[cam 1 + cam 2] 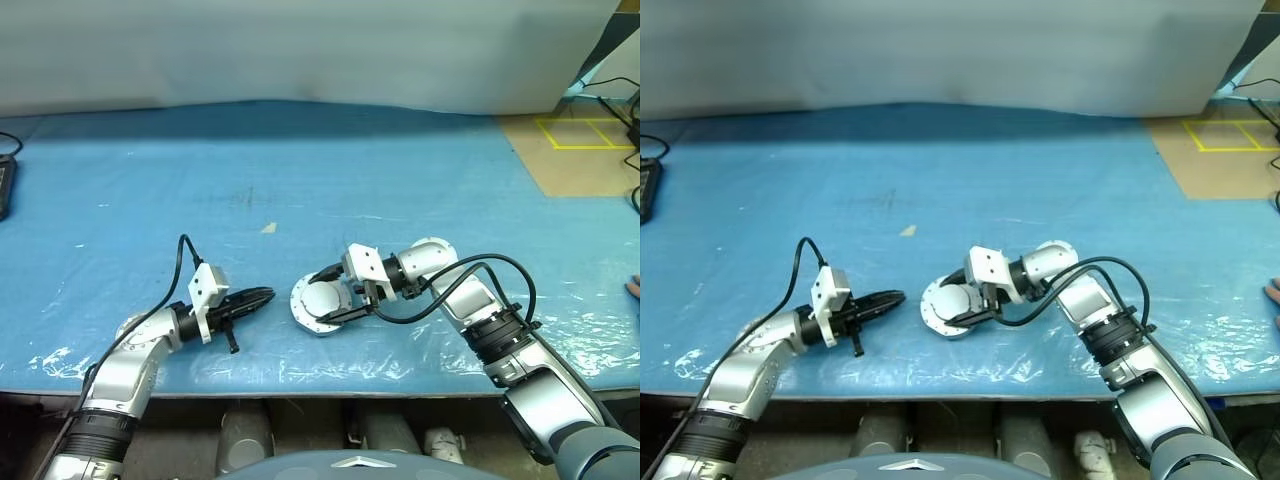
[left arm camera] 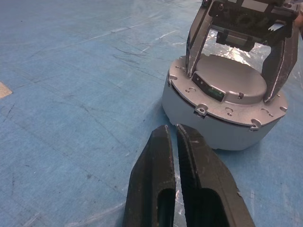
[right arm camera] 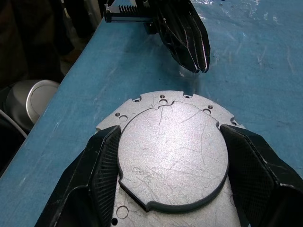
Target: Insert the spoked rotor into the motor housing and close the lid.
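The motor housing (image 2: 213,130), a squat round silver body with a bolted flange, stands on the blue table near its front edge (image 1: 303,312). On top of it lies the lid (image 3: 173,151), a plain raised silver disc. My right gripper (image 3: 171,137) reaches in from the right, one finger pressed against each side of the lid. To the housing's left, my left gripper (image 1: 265,295) lies level and shut on nothing, its tips (image 2: 173,130) pointing at the housing a short gap away. The spoked rotor is hidden or out of view.
The blue plastic sheet (image 1: 300,170) covers the table back to a white backdrop. A small tan scrap (image 1: 268,228) lies behind the housing. A black device (image 1: 5,185) sits at the far left edge. The table's front edge (image 1: 300,385) runs close below both arms.
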`<state>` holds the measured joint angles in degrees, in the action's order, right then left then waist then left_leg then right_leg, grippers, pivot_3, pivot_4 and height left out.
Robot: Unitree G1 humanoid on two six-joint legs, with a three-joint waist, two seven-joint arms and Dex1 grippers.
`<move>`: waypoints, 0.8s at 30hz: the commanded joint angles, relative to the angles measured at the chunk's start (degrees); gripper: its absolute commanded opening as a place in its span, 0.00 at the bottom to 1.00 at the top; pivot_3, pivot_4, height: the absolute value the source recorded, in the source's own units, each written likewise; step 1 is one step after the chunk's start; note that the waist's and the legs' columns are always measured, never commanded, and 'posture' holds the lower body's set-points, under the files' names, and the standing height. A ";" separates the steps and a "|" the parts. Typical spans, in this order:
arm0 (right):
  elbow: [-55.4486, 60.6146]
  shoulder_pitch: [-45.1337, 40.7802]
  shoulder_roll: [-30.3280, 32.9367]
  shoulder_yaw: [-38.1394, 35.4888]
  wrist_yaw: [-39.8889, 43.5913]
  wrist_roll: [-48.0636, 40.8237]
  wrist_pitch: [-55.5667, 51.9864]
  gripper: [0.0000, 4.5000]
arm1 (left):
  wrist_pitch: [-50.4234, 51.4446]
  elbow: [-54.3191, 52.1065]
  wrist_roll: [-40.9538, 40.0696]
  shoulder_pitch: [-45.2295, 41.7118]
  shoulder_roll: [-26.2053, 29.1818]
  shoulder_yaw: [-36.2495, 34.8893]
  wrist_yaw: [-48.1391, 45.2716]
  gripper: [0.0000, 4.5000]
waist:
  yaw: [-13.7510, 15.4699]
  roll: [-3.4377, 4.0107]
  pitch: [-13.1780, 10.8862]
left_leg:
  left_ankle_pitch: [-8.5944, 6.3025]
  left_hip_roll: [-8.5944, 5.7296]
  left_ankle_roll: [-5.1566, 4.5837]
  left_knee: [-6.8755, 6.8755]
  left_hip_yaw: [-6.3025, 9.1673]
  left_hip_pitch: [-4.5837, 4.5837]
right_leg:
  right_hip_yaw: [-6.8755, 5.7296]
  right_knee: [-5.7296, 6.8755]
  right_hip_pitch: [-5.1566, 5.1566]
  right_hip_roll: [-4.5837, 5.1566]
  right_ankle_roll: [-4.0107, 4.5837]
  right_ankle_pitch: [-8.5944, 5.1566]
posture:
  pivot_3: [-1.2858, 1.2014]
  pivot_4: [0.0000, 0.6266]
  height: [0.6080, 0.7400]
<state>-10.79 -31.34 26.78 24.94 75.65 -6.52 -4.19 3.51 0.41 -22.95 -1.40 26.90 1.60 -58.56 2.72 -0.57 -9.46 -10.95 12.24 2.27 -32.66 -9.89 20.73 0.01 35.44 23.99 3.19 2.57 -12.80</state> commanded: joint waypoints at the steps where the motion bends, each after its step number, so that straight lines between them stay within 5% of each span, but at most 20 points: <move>1: -5.09 1.34 1.69 3.33 -0.92 5.78 -0.75 0.66 | 2.34 -3.58 -3.45 -0.60 -0.79 -2.00 1.35 0.07 | 0.00 0.00 0.01 | 0.00 0.01 0.00 0.00 0.00 -0.05 | 0.00 0.00 -0.05 0.00 0.00 0.00 | 0.52 0.24 1.00; 7: -4.45 1.34 2.54 4.26 -0.85 5.82 -2.26 0.66 | 5.41 -5.56 -7.00 -1.20 -1.43 -3.43 2.10 0.07 | 0.03 0.00 0.03 | -0.01 -0.01 0.00 0.31 0.00 -0.89 | 0.03 -0.17 -0.80 0.11 -0.42 -0.26 | 0.52 0.24 1.00; 24: -3.10 -0.48 3.69 5.56 -1.39 6.85 -4.30 0.66 | 6.39 -5.72 -7.22 -1.38 -1.19 -3.00 1.08 0.07 | 0.03 -0.01 0.08 | -0.01 -0.02 0.00 0.54 0.00 -0.72 | -0.03 -0.63 -0.79 0.12 -0.07 -0.05 | 0.52 0.24 1.00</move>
<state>-9.52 -33.28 28.06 27.77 75.08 -5.84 -7.87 9.95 -3.14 -29.19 -2.22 25.64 -0.80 -57.07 2.75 -0.58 -9.39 -10.96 12.22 2.27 -32.12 -9.88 19.99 -0.01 34.80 23.18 3.32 2.50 -12.85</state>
